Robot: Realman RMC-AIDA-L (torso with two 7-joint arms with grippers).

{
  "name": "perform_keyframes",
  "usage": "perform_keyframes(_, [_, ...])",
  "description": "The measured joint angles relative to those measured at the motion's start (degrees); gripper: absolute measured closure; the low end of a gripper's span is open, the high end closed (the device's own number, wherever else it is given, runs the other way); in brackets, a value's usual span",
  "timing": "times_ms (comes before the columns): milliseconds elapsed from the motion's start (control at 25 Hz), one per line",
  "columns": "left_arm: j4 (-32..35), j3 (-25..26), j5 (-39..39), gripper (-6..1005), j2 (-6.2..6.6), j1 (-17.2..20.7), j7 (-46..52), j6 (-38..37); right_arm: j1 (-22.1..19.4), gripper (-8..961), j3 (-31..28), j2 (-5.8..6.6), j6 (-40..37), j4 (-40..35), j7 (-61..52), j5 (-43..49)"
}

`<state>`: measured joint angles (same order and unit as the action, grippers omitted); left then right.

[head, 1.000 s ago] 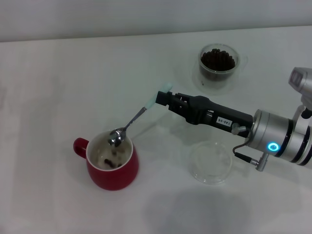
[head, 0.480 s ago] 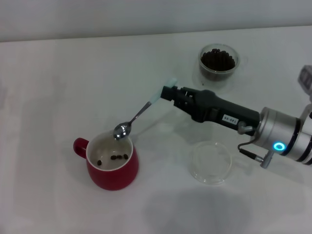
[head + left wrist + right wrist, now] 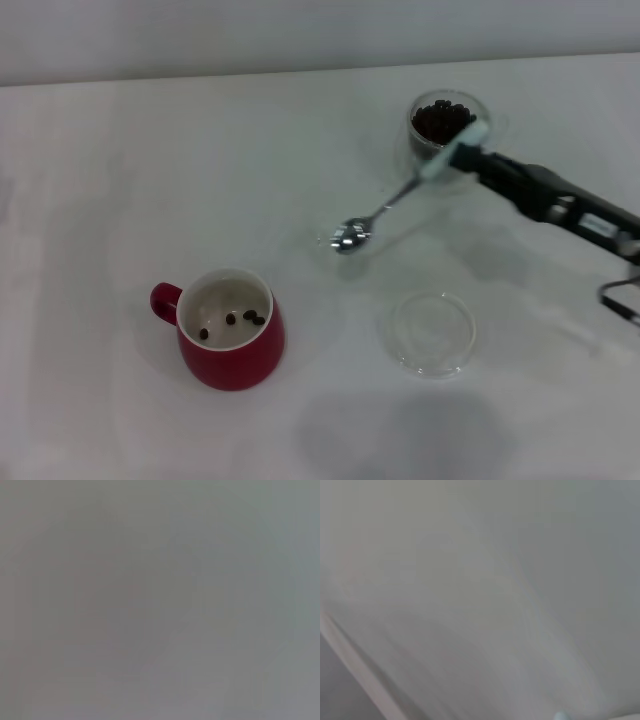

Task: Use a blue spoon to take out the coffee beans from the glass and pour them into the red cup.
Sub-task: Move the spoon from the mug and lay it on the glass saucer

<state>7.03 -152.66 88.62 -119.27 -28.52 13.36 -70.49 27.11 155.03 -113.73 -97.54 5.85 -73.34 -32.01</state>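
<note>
Four coffee beans [image 3: 244, 317] in red cup [image 3: 232, 343].

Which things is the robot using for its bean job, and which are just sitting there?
For the job:
spoon, held by the right gripper
beans
glass holding them
red cup, a few beans already inside

Just lying about:
flat clear dish, nothing in it
</note>
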Motion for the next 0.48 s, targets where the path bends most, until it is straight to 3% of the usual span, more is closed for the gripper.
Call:
perform_keyframes(240, [0.0, 0.0, 0.0, 108, 0.00, 0.0, 0.0, 0.0, -3.2, 818, 0.1, 1.98, -1.8, 2.9, -1.7, 0.3])
perform_keyframes(480, [0.0, 0.1, 0.0, 108, 0.00, 0.0, 0.0, 0.0, -5.9, 809, 0.3, 1.99, -0.4, 5.4, -1.8, 0.5])
